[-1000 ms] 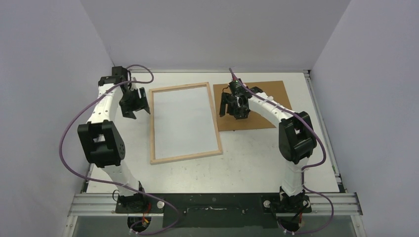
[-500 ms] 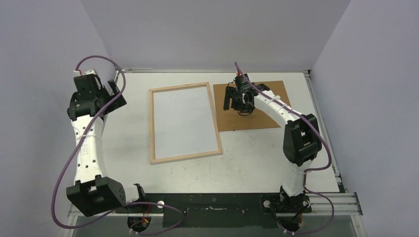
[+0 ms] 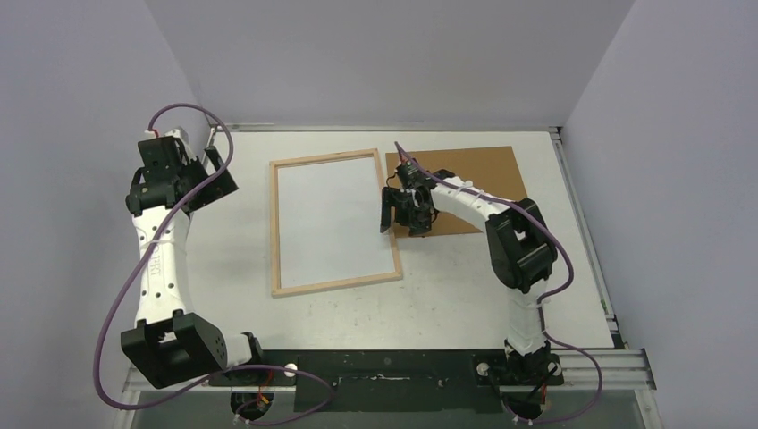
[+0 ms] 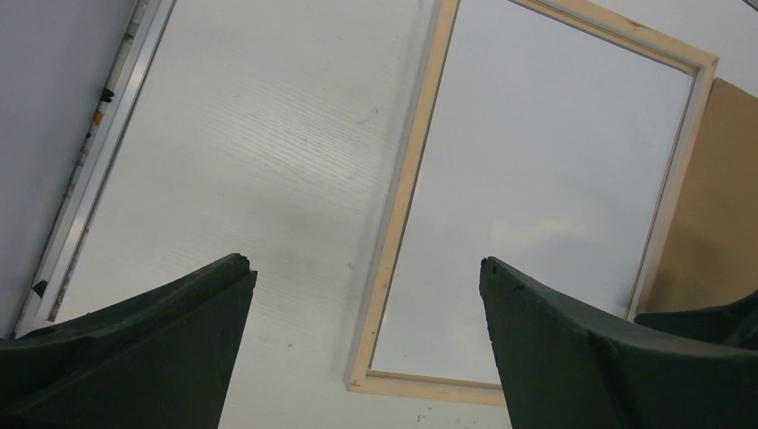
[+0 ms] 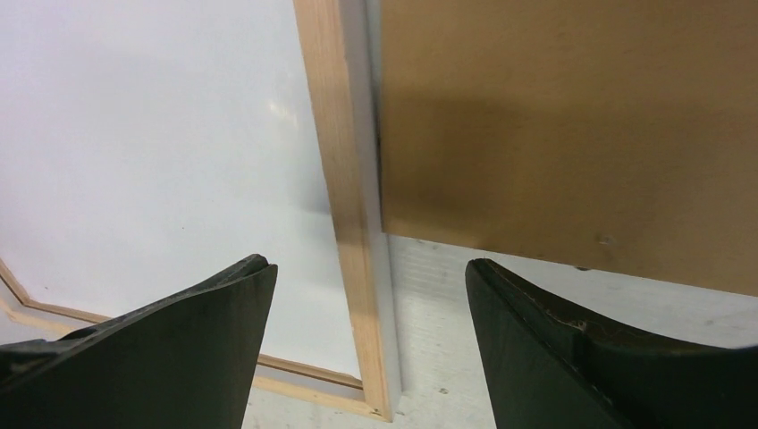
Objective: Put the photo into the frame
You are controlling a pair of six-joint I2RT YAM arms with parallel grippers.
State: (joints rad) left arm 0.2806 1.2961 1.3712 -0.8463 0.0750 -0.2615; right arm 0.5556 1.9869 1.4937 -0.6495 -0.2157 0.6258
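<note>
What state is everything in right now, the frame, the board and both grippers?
frame: flat, wood back up, white surface inside.
brown board: flat, beside the frame's right edge.
left gripper: jaws open, empty.
right gripper: jaws open, empty, over the frame's right edge.

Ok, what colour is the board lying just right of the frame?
The board is plain brown; the right wrist view shows it best.

No text, label, brand or number can be read in any view. The frame (image 3: 337, 284), the brown board (image 3: 474, 179) and the counter (image 3: 447, 295) show bare surfaces only. A faint grey mark on the white link of the left arm (image 3: 156, 259) is too small to read.
</note>
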